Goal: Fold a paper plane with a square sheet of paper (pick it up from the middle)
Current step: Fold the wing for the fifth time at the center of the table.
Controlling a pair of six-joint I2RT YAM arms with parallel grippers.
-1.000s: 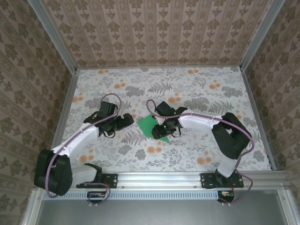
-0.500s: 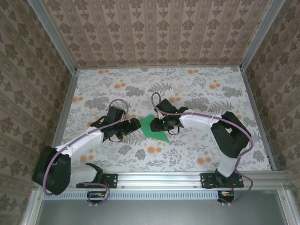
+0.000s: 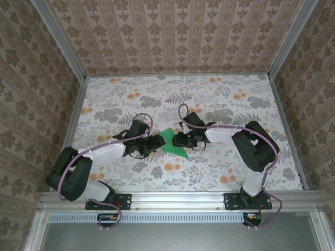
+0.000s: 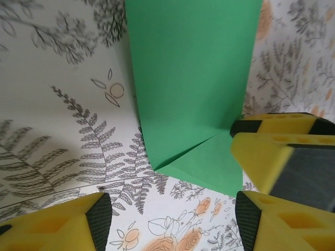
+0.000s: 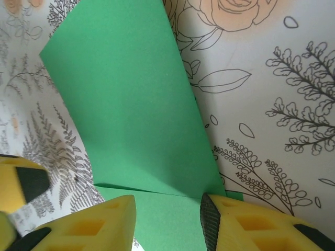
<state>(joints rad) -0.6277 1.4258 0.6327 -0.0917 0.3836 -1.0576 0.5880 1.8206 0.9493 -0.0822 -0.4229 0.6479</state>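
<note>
The square sheet of paper (image 3: 170, 141) is bright green and lies partly folded in the middle of the floral table, a diagonal crease across its near corner (image 4: 199, 157). My left gripper (image 3: 152, 144) sits just left of it, open (image 4: 172, 219), with bare tablecloth between its fingers and the paper's corner just ahead. My right gripper (image 3: 183, 139) is over the sheet's right side. Its jaws (image 5: 167, 222) stand apart astride a creased flap of the sheet (image 5: 131, 104), which lies flat between the fingers. One right finger (image 4: 282, 151) shows at the paper's edge in the left wrist view.
The table (image 3: 225, 104) has a flower and fern print cloth, metal rails (image 3: 70, 130) at the sides and patterned walls behind. The two grippers are close together on either side of the sheet; a left finger (image 5: 23, 183) shows in the right wrist view.
My left gripper has slid right to the sheet's edge, its jaws narrowing. My right gripper has shifted a little farther out over the sheet, its jaws slightly narrower.
</note>
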